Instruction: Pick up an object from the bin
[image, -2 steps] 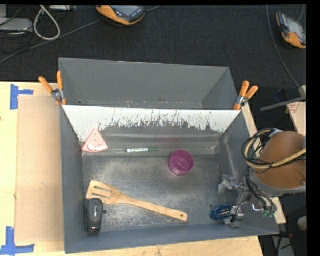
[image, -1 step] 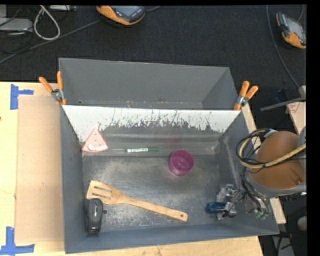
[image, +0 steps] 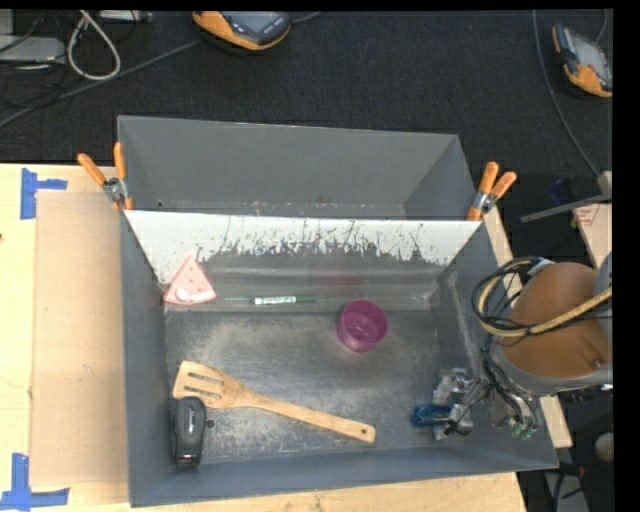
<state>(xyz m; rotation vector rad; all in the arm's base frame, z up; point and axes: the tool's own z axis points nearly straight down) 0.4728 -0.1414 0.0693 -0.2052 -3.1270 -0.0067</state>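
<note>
since the fingers (image: 456, 384) sit low in the front right corner of the bin (image: 300, 190), close by its right wall, with a small blue thing (image: 430, 415) just beside or touching them, i cannot tell whether they are open, closed or gripping it. if the blue thing is only nudged, it could slide deeper into the corner or drop on lifting. the looped cables (image: 485, 300) at the wrist might also catch the rim.
</note>
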